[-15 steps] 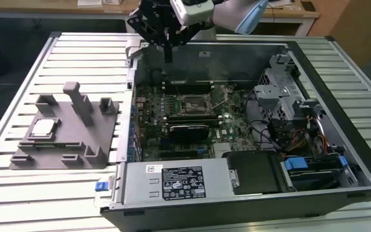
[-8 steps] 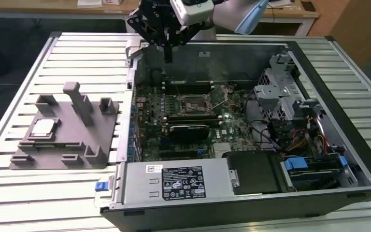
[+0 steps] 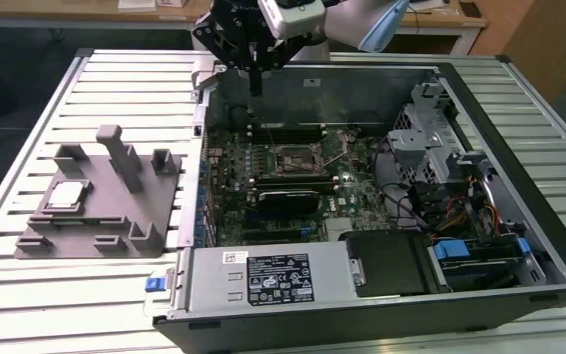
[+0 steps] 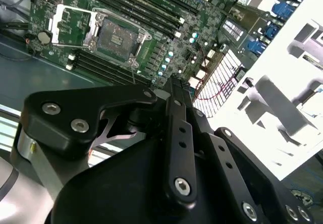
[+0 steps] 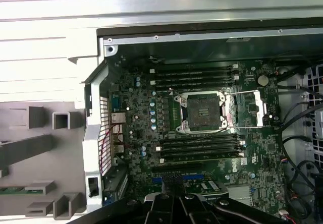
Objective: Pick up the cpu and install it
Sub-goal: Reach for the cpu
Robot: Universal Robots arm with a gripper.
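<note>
1. The black tool (image 3: pixel 254 85) hangs in the upper middle of the exterior view, above the open black computer case (image 3: pixel 362 324). Its fingers are pressed together on nothing.
2. The small silver-white square cpu (image 3: pixel 65 195) lies on the grey plastic fixture (image 3: pixel 106 223) on the white slatted surface (image 3: pixel 27 110), at the exterior view's left and well apart from the tool.

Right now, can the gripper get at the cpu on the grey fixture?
Probably yes: the cpu lies uncovered on the grey fixture, outside the computer case, and the gripper hangs empty above the case wall.
</note>
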